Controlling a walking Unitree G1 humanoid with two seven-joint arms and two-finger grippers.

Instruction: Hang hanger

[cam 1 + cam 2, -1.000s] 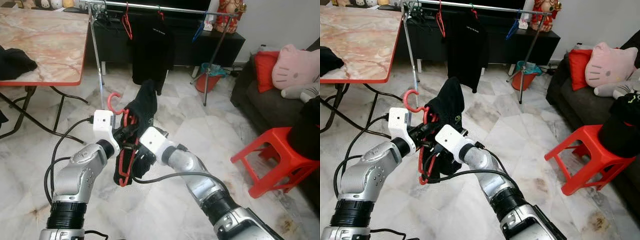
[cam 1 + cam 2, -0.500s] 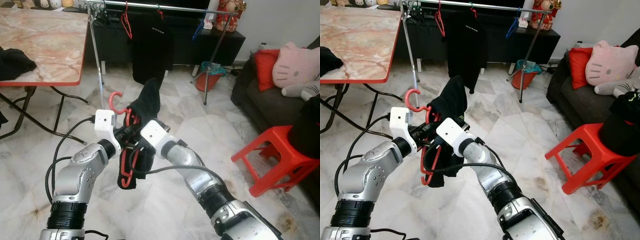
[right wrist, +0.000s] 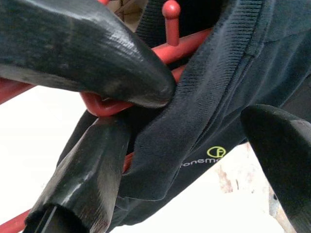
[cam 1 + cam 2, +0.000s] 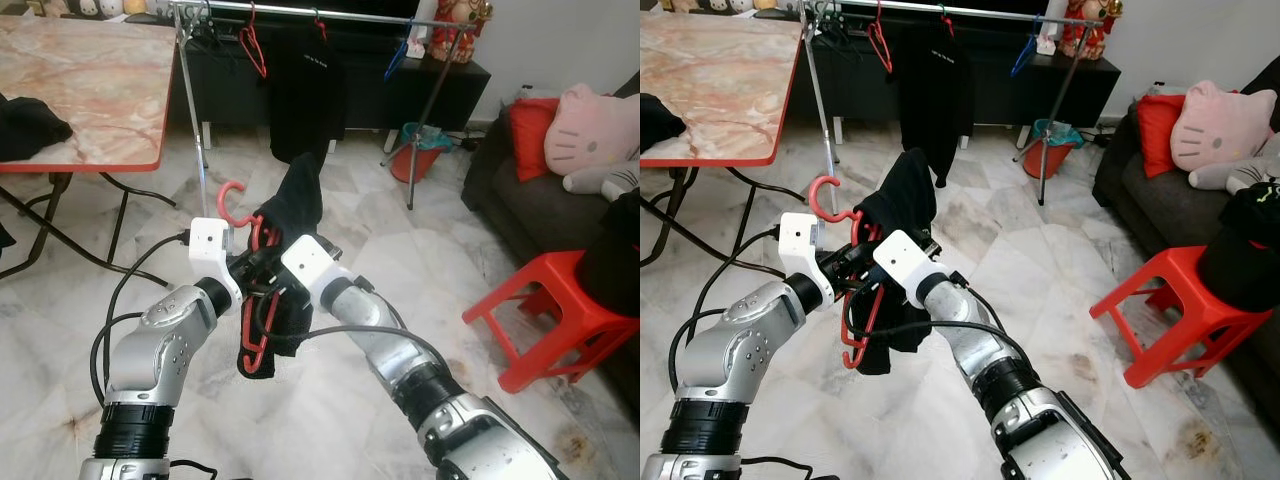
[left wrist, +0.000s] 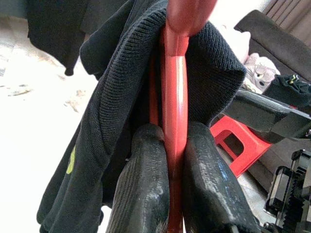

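Note:
My left gripper is shut on the red hanger, held at chest height over the floor with its hook pointing up. A black garment is draped over the hanger and rises to a peak above it. My right gripper is open right beside the left one, with the garment's ribbed edge lying between its fingers and the hanger's bar just behind. At the back of the room stands the clothes rail, carrying a black shirt, a red hanger and a blue hanger.
A marble-topped folding table stands at the left with dark clothes on it. A red plastic stool and a dark sofa with a pink plush are on the right. A red bucket sits by the rail's right leg.
My right gripper has moved slightly up and in along the garment next to the hanger. The garment now sits a little higher. The left gripper holds the hanger in about the same place.

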